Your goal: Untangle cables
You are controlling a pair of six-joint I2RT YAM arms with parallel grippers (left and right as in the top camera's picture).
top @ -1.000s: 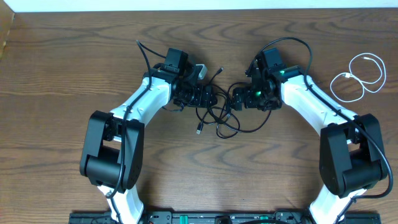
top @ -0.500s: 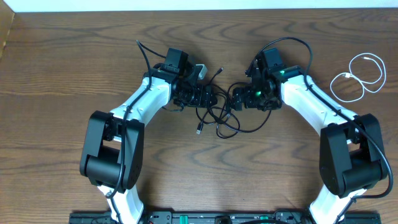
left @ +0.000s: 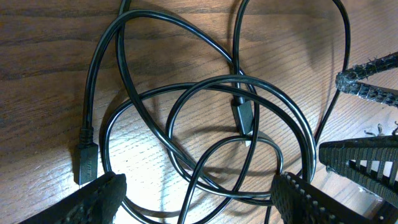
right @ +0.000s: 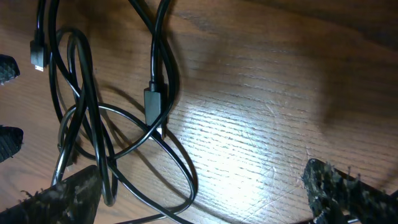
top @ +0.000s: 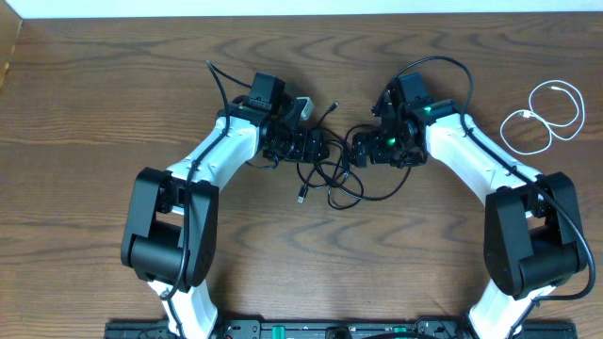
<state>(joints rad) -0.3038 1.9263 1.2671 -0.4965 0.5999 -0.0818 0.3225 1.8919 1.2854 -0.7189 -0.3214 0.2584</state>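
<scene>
Several black cables [top: 330,177] lie in a tangled heap of loops at mid-table, between my two grippers. The left gripper [top: 326,151] is open and low over the heap; in the left wrist view [left: 199,202] cable loops [left: 205,143] pass between its fingers, with one plug [left: 87,163] by the left finger and another plug [left: 244,118] in the middle. The right gripper [top: 351,151] is open wide. In the right wrist view [right: 208,196] a loop [right: 180,168] lies between its fingers, and a plug [right: 153,106] shows. A white cable [top: 542,118] lies coiled apart at far right.
Both arms reach inward from the bases at the near table edge [top: 311,330]. The table's far edge [top: 311,13] runs along the top. The right gripper's fingers [left: 364,163] show in the left wrist view, close to the heap.
</scene>
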